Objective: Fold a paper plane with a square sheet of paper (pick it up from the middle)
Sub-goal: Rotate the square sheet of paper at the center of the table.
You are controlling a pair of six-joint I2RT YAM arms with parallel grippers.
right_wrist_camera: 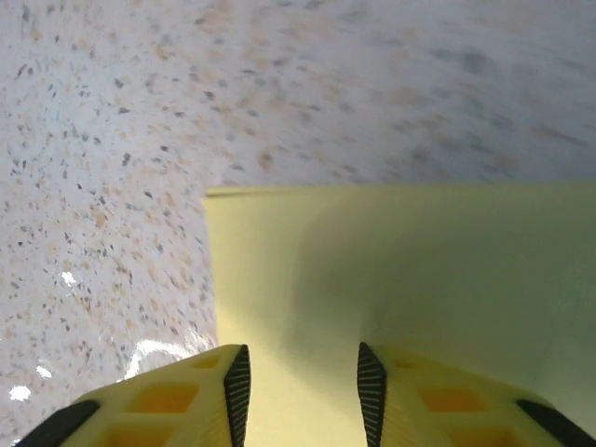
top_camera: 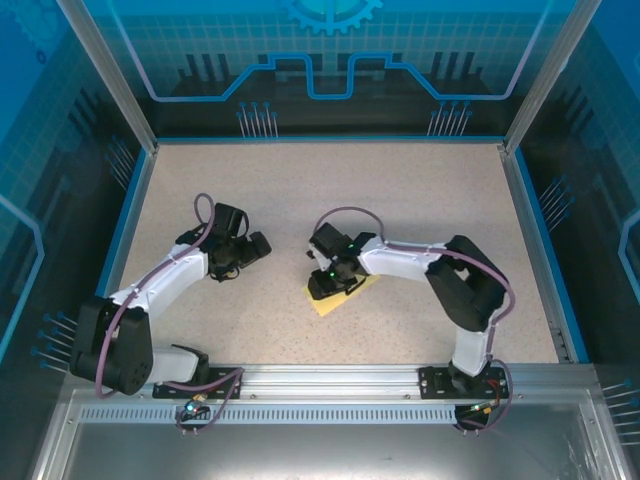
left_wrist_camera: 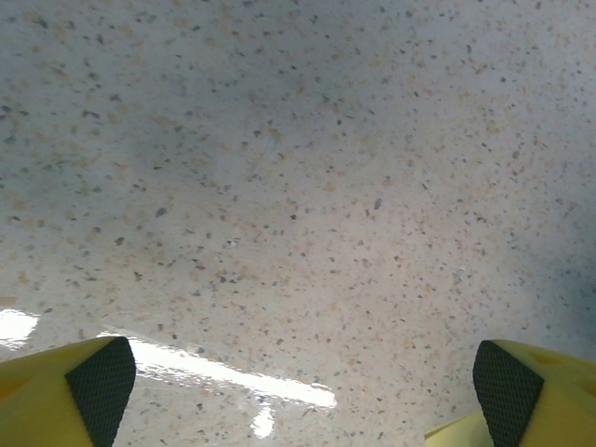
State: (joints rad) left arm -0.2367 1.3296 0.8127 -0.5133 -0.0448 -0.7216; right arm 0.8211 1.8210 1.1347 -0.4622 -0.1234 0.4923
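Black ribbed pads point(right_wrist_camera: 238, 391) on the yellow plastic fingers of the right gripper point(right_wrist_camera: 303, 382) are held parted, with nothing clamped between them, over the thin, smooth pale-yellow paper point(right_wrist_camera: 400, 270), whose straight edges meet in a sharp corner. That paper is laid flat on the glossy, speckled table point(left_wrist_camera: 298, 186), near the middle of its near edge. The left gripper point(left_wrist_camera: 303, 386) is spread wide above that surface, gripping nothing.

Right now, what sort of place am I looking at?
Likely a robot test booth: a speckled table fenced by blue printed panels, with a left arm and right arm bolted to a metal rail.
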